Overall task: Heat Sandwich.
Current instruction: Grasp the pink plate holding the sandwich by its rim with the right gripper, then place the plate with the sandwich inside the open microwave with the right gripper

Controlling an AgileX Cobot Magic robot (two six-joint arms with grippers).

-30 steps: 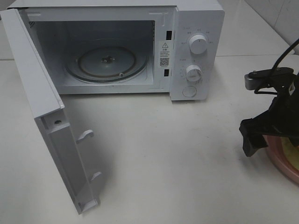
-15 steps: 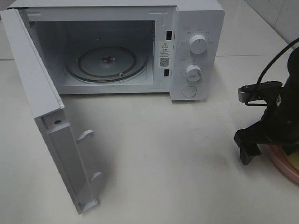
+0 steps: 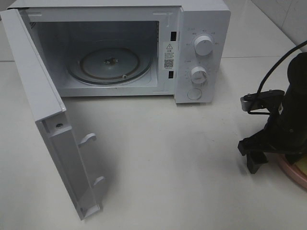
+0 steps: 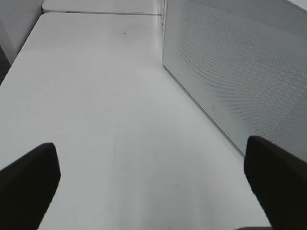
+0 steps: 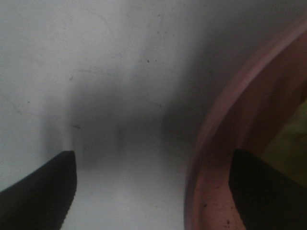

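The sandwich is mostly cut off at the right edge of the high view; only a pale yellow sliver [image 3: 303,166] shows on the pink plate [image 3: 289,173]. In the right wrist view a yellow-green bit of the sandwich [image 5: 291,136] lies inside the plate's rim [image 5: 225,143]. My right gripper [image 3: 266,162] is open and low over the plate's left rim. One finger [image 5: 38,191] is over the table and the other finger [image 5: 268,191] is over the plate. My left gripper [image 4: 153,191] is open and empty, out of the high view.
The white microwave [image 3: 201,48] stands at the back with its door [image 3: 53,124] swung wide open to the left, and its glass turntable [image 3: 109,64] is bare. The left wrist view shows the perforated door panel [image 4: 240,72] beside white tabletop [image 4: 96,120].
My right gripper has come down and shifted a little left, closer to the table at the plate's rim. The microwave and its door have not moved.
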